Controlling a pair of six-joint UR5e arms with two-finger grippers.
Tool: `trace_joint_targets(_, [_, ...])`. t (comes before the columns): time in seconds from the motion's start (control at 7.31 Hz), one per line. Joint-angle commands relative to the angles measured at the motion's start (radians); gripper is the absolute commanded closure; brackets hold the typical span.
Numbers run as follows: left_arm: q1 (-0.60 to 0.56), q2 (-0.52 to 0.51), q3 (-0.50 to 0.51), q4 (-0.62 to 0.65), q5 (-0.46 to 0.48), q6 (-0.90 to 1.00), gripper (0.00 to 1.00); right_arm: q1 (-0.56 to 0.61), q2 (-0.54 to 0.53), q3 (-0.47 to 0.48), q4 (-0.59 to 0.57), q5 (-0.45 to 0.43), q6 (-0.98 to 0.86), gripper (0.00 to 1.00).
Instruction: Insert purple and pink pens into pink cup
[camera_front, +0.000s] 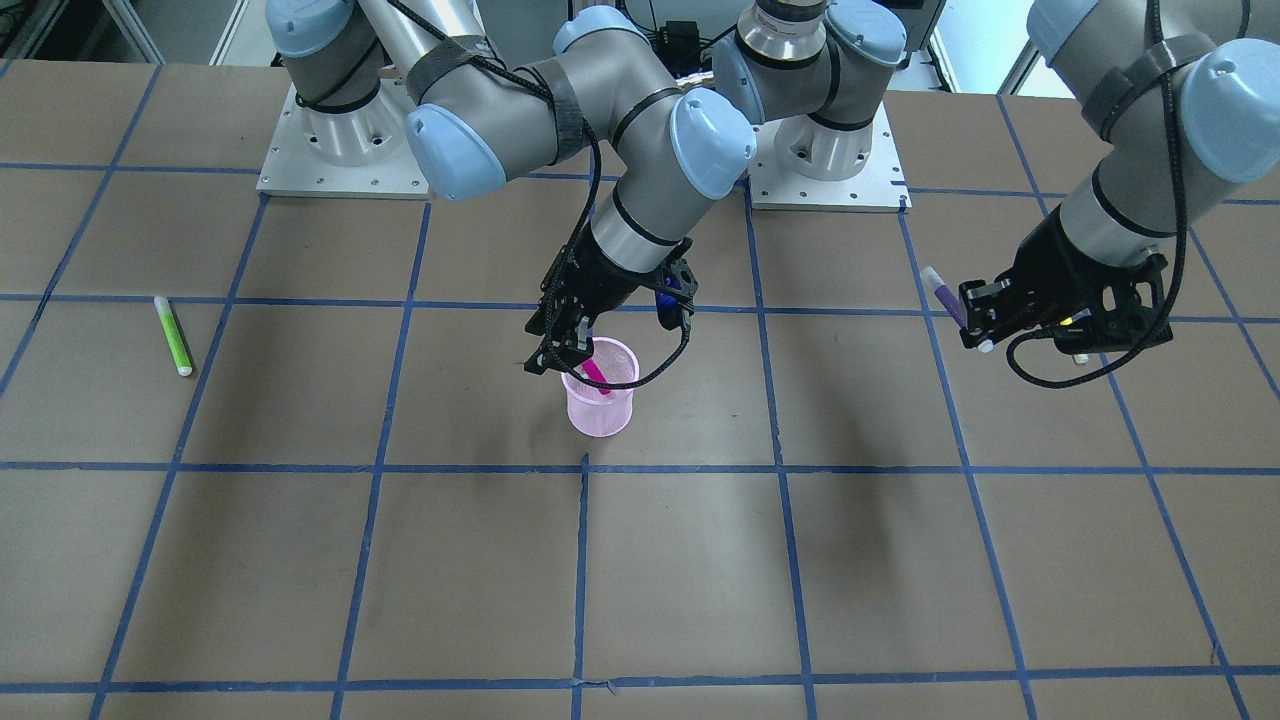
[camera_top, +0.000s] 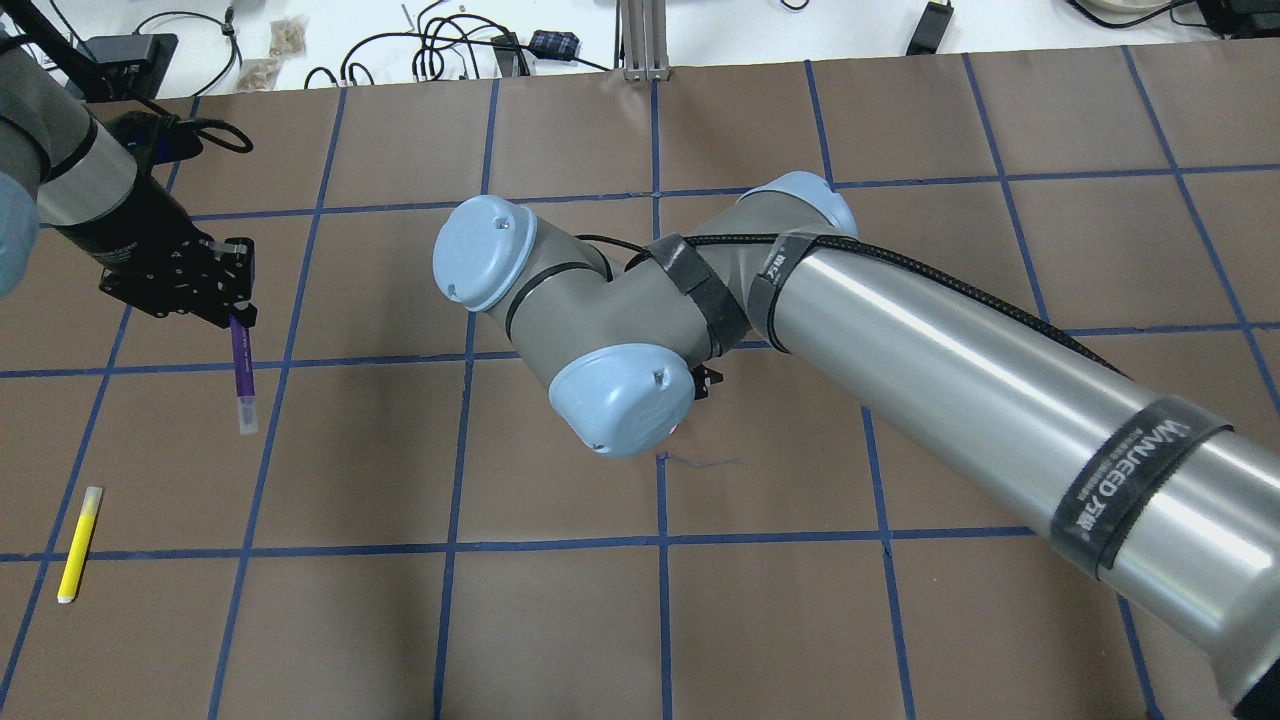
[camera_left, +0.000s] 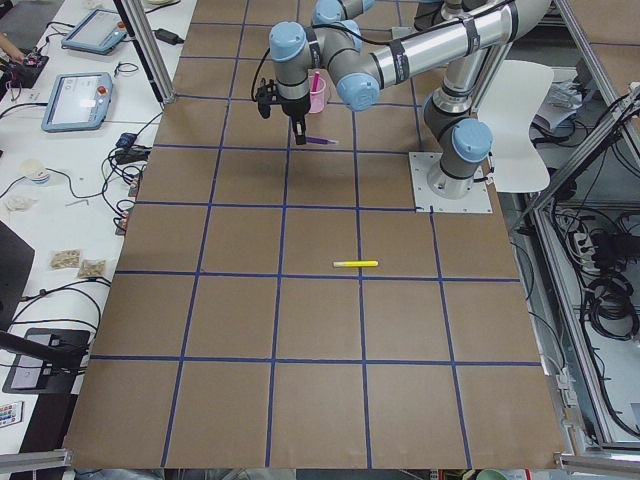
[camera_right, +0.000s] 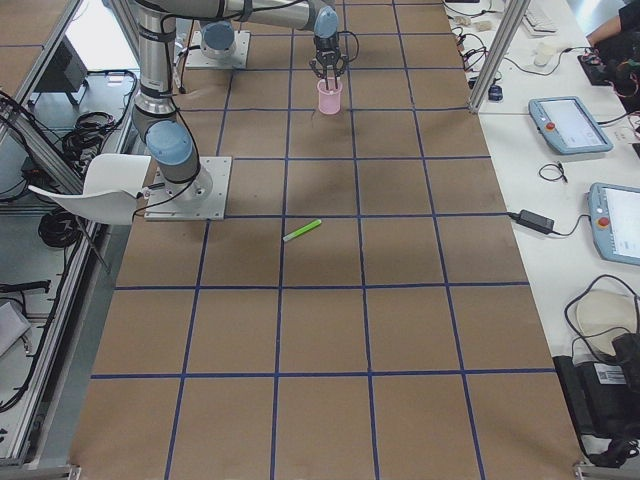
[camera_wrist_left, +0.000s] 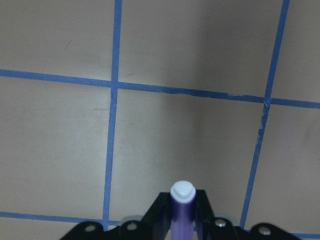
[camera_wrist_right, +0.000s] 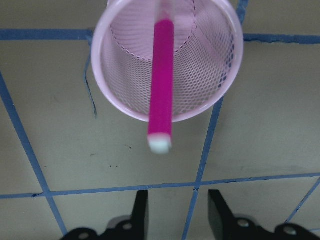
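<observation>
The pink mesh cup (camera_front: 600, 405) stands on the table near the middle. The pink pen (camera_front: 597, 372) is inside it, leaning on the rim. In the right wrist view the pink pen (camera_wrist_right: 161, 90) leans on the cup's rim. My right gripper (camera_front: 560, 348) hovers just above the cup's rim, open and empty, its fingertips (camera_wrist_right: 141, 210) apart. My left gripper (camera_front: 975, 322) is off to the side, above the table, shut on the purple pen (camera_front: 943, 293). That pen (camera_top: 242, 370) sticks out of the left gripper (camera_top: 232, 312) and shows end-on in the left wrist view (camera_wrist_left: 182, 200). The overhead view hides the cup under my right arm.
A green pen (camera_front: 172, 335) lies on the table on my right side. A yellow pen (camera_top: 78, 543) lies on my left side, near my base. Brown paper with blue tape grid lines (camera_front: 580, 560) covers the table.
</observation>
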Motion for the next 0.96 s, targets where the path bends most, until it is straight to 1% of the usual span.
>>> trace_joint_targets(0.0, [-0.002,0.001,0.0,0.002,0.0,-0.003,1.0,-0.021,-0.008,-0.032,-0.01,0.0,0.005,0.01])
trace_joint_targets(0.14, [-0.009,0.004,0.0,0.002,-0.003,-0.014,1.0,-0.067,-0.043,-0.062,-0.013,0.011,0.039,0.05])
trace_joint_targets(0.27, [-0.047,0.01,0.002,0.014,-0.044,-0.038,1.0,-0.175,-0.071,-0.063,-0.007,0.016,0.141,0.06])
trace_joint_targets(0.41, [-0.108,0.01,0.0,0.064,-0.078,-0.065,1.0,-0.282,-0.112,-0.072,-0.001,0.107,0.238,0.0])
trace_joint_targets(0.55, [-0.182,0.008,0.0,0.118,-0.083,-0.157,1.0,-0.384,-0.178,-0.057,0.004,0.217,0.317,0.0])
trace_joint_targets(0.68, [-0.26,-0.004,-0.002,0.196,-0.083,-0.243,1.0,-0.48,-0.224,-0.058,0.025,0.276,0.497,0.0])
trace_joint_targets(0.82, [-0.341,-0.015,-0.003,0.307,-0.082,-0.33,1.0,-0.554,-0.247,-0.06,0.074,0.48,0.551,0.0])
